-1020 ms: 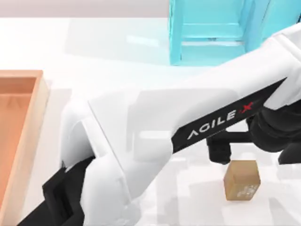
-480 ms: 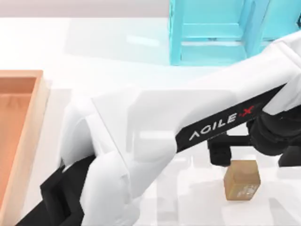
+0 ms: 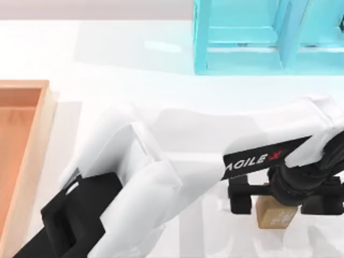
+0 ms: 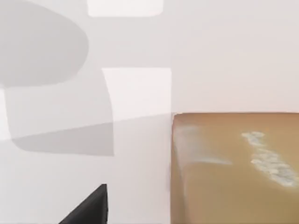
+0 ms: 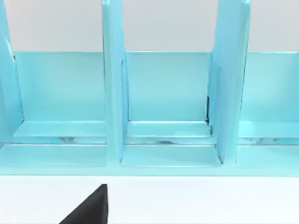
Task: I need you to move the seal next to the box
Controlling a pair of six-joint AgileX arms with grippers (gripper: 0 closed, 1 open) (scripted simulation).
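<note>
A large shallow wooden box (image 3: 21,161) with an orange-brown floor and a pale tan rim is seen at the table's left edge. Well apart from it, near the right edge, a small tan-brown blocky seal (image 3: 275,216) is found on the white table (image 3: 107,59). The left gripper (image 3: 278,198) is positioned directly over it, fingers spread to either side. A turquoise shelf-like frame (image 3: 242,37) is seen behind.
</note>
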